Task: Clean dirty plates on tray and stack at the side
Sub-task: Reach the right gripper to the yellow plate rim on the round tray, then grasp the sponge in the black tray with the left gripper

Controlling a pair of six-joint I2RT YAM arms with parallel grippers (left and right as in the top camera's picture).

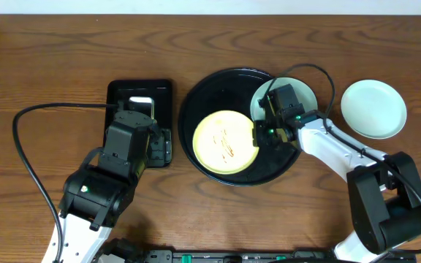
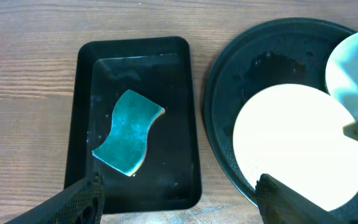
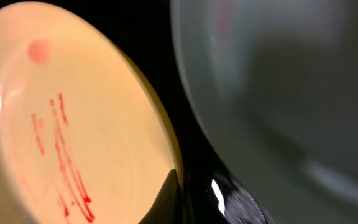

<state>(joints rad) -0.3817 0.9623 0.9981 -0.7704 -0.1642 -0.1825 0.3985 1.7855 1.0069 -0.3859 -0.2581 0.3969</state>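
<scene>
Counter (image 1: 50, 58): brown wood grain, matte. Round tray (image 1: 210, 91): glossy black with a low rim; in my right wrist view its surface (image 3: 194, 124) gives a sharp white highlight. Yellow plate (image 1: 221, 142): pale, round and shallow, lying flat in the near-left part of the round tray. It has thin red streaks across its middle, and the right wrist view (image 3: 73, 112) also shows one faint pink spot near the rim. First mint plate (image 1: 305, 89): pale blue-green, smooth, lying over the tray's far-right rim and partly hidden by my right wrist. In the wrist view it is a blurred grey-green curve (image 3: 278, 93). Second mint plate (image 1: 373, 108): same shape, lying on bare counter to the right of the tray and apart from it. Rectangular tray (image 2: 135, 50): black with rounded corners and a wet-looking sheen, just left of the round tray. It holds a teal sponge (image 2: 129, 134) with a wavy outline and a pale underside. Left jaws: wide, hovering over the near edge of the rectangular tray, with the dark textured fingertips (image 2: 86, 196) at the bottom of my left view. The sponge lies between and beyond them, untouched. Right jaws: low over the round tray at the yellow plate's right rim, between that plate and the first mint plate. A dark wedge sits under the plate's edge in the wrist view, and these jaws are shut, but I cannot tell whether they grip the rim.
</scene>
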